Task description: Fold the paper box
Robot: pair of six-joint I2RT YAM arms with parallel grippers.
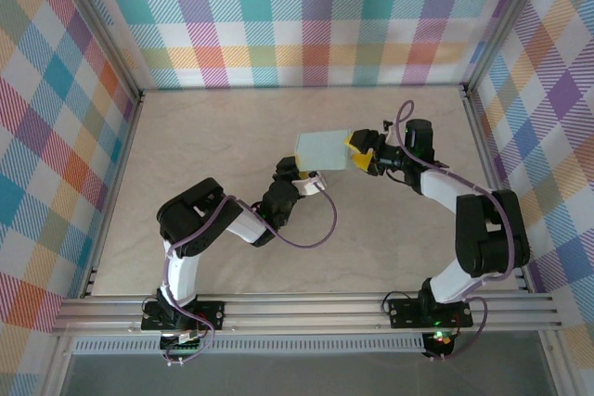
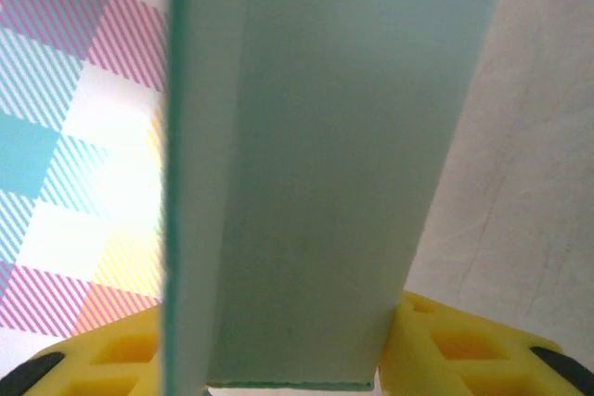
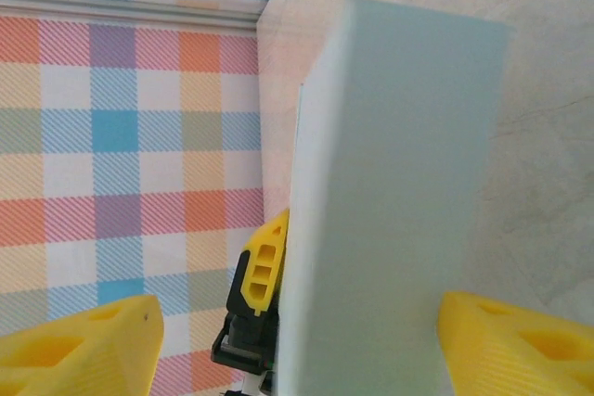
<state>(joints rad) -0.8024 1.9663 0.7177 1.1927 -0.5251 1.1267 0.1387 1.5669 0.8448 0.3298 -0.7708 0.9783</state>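
The paper box [image 1: 322, 147] is a pale mint-blue folded box held above the table's middle. My left gripper [image 1: 300, 172] grips its near end from below. In the left wrist view the box [image 2: 325, 155] stands between the yellow fingers [image 2: 459, 350], pressed on both sides, so my left gripper [image 2: 288, 364] is shut on it. My right gripper [image 1: 361, 152] is at the box's right end. In the right wrist view the box [image 3: 390, 210] lies between wide-apart jaws of my right gripper [image 3: 297, 345]. Its left finger [image 3: 79, 350] stands well clear of the card, and the gripper is open.
Beige tabletop [image 1: 213, 136] inside plaid walls with aluminium posts [image 1: 111, 53]. A purple cable [image 1: 320, 229] loops off the left arm near the middle. The left gripper's yellow finger [image 3: 264, 266] shows behind the box in the right wrist view.
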